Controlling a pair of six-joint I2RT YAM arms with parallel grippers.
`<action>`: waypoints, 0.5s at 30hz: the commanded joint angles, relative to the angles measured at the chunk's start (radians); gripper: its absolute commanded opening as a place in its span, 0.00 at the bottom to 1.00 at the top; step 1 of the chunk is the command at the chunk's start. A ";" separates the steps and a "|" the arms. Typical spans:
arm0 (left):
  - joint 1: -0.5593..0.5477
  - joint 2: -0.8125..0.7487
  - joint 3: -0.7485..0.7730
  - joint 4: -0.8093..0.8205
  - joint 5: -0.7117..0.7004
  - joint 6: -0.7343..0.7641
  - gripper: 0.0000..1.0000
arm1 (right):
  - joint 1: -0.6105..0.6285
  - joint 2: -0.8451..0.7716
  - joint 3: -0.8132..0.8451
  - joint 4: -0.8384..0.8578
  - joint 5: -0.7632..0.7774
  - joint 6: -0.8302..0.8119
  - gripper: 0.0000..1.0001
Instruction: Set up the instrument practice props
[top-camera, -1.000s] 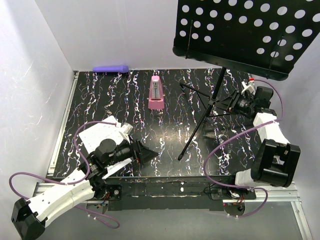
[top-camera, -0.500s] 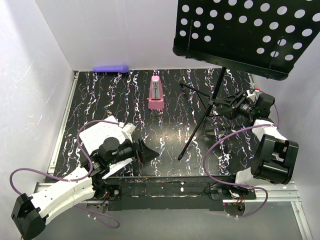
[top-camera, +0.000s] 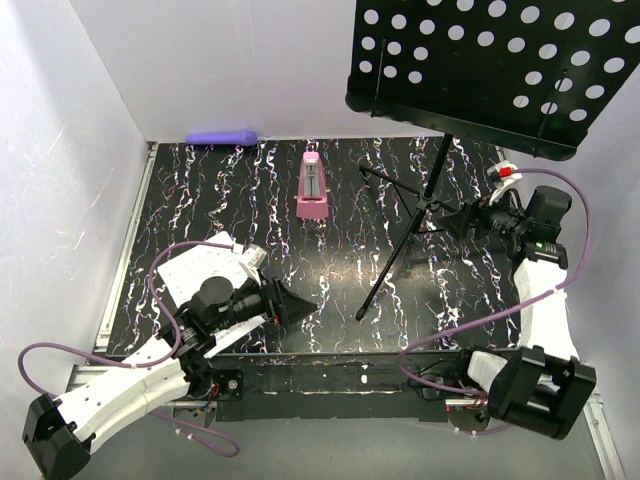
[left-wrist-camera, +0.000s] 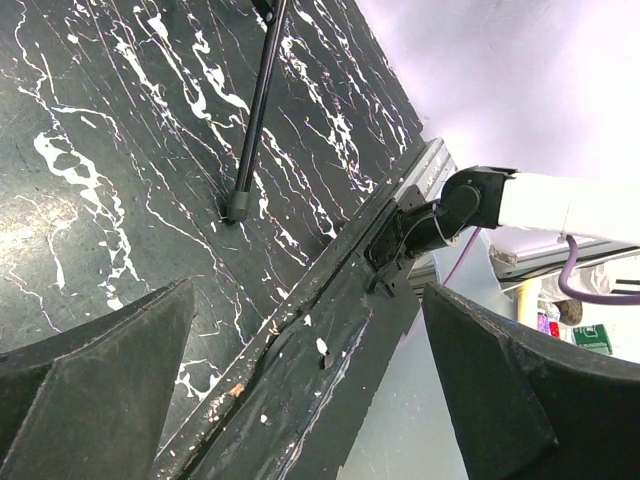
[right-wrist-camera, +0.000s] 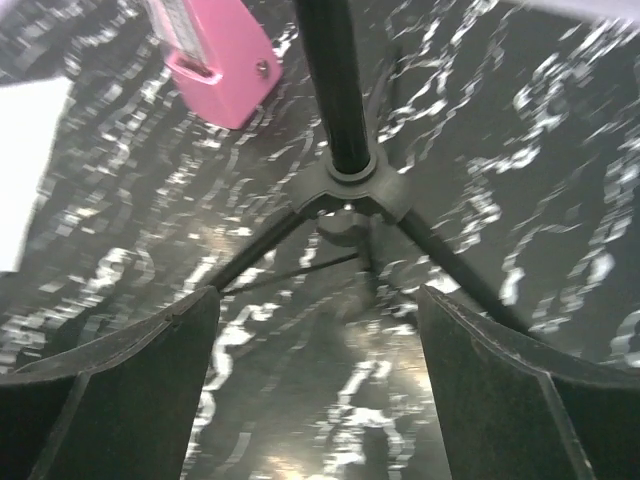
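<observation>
right gripper, fingers spread, faces the tripod hub of the music stand; left gripper, fingers spread and empty, beside the sheet-music pages; metronome far centre.

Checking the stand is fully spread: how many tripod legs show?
3: the near leg; the far-left leg, toward the pink metronome; the right leg, toward the right gripper.

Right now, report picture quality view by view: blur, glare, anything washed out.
Right wrist: smeared throughout, the table's white veins streak and the pink metronome is soft; a glare patch sits on the table below the music stand's hub. Left wrist: sharp, but the wall at upper right is washed out. Top external: sharp, evenly lit.
</observation>
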 joint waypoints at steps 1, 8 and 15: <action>0.002 0.014 -0.005 0.030 0.015 -0.001 0.98 | 0.035 -0.047 -0.008 -0.052 0.110 -0.433 0.88; 0.002 0.005 -0.009 0.027 0.019 -0.002 0.98 | 0.163 0.040 0.083 -0.017 0.313 -0.318 0.81; 0.002 -0.034 -0.018 0.000 0.003 -0.001 0.98 | 0.238 0.103 0.104 0.043 0.433 -0.284 0.74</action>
